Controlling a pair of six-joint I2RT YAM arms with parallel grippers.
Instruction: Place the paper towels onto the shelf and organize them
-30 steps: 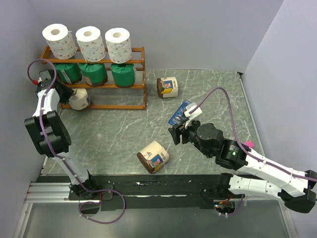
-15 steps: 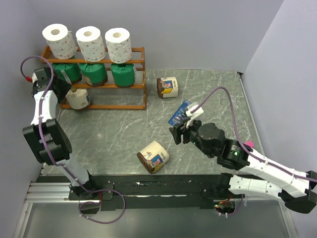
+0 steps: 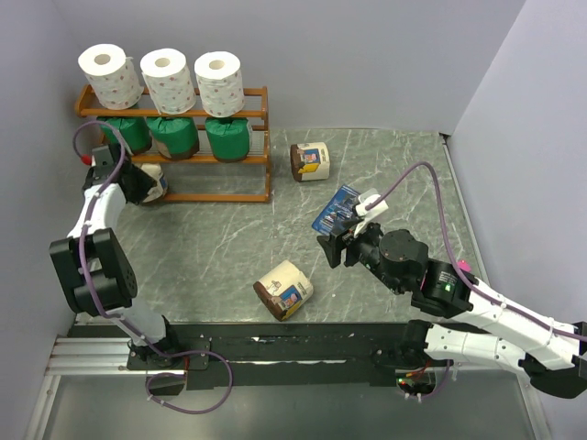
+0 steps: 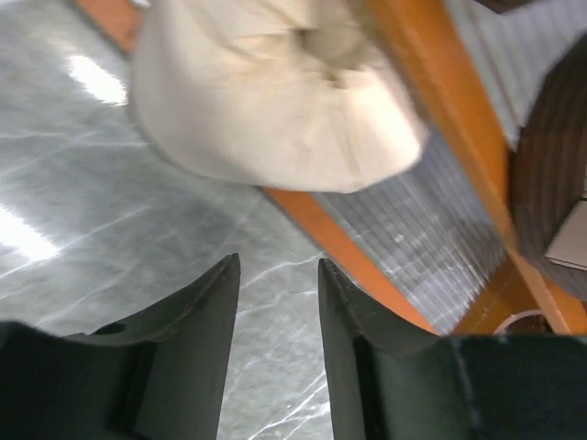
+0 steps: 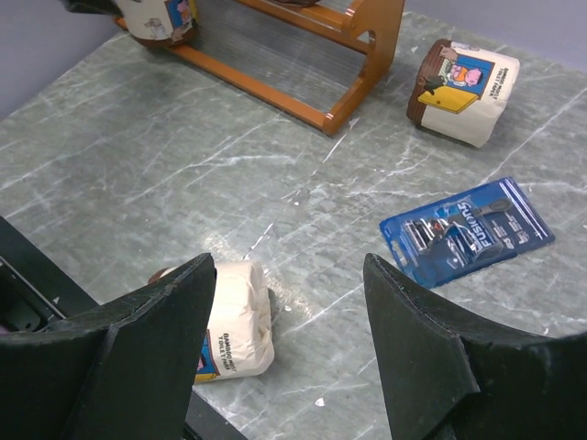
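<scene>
Top tier: three bare white rolls with faint dots [image 3: 168,78] stand upright side by side across the tier.
Middle tier: three green-wrapped rolls [image 3: 174,136] sit in a row directly below the white ones.
Bottom tier: one cream-and-brown-wrapped roll with a blue picture label [image 3: 154,181] sits at the left end.
Loose rolls: a second cream-and-brown roll [image 3: 310,160] lies on its side just beside the shelf's right end. A third cream-and-brown roll [image 3: 284,289] lies on its side near the front edge, mid-table.
Shelf: a low three-tier rack of orange-brown wooden slats [image 3: 225,196] with open sides stands in the far left corner of the grey marbled table [image 3: 211,238].
Other items: a flat dark-blue packet [image 3: 335,209] lies between the two loose rolls, toward the right. A small pink item [image 3: 461,266] shows beside the right arm, mostly hidden.
Obstruction: the left arm [image 3: 96,215] covers part of the bottom-tier roll in the top view.
Left gripper [image 4: 278,270]: at the left end of the bottom tier, pointed at the roll there. Jaws are narrowly parted with nothing between them, and the fingertips are short of the roll, not touching it.
Right gripper [image 5: 289,266]: hovers over bare table right of centre, near the dark-blue packet. Jaws are wide apart and hold nothing. In the right wrist view the third roll lies partly behind one finger.
</scene>
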